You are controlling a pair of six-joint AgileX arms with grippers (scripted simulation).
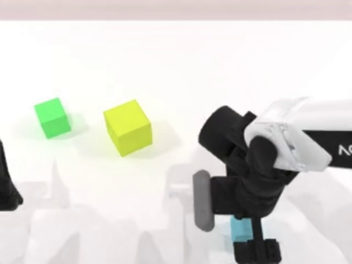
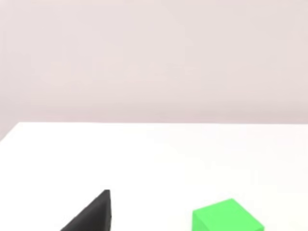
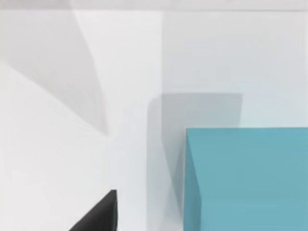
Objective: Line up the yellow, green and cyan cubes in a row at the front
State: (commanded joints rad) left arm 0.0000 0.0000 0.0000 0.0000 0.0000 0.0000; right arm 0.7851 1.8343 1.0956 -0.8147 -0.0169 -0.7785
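The large lime-yellow cube (image 1: 127, 127) rests left of the table's middle. The smaller green cube (image 1: 52, 117) stands farther left, and the left wrist view shows it too (image 2: 226, 217). The cyan cube (image 1: 240, 229) sits at the front right, mostly hidden under my right arm. My right gripper (image 1: 251, 246) hangs low over it and is open. In the right wrist view one dark fingertip (image 3: 103, 215) stands apart from the cyan cube (image 3: 245, 178), with bare table between them. My left gripper (image 1: 6, 190) is parked at the left edge, open, with one fingertip (image 2: 96, 214) showing.
The white right arm (image 1: 291, 140) reaches in from the right edge and covers the front right of the table (image 1: 181, 66). Arm shadows fall along the front. The table's far edge meets a pale wall.
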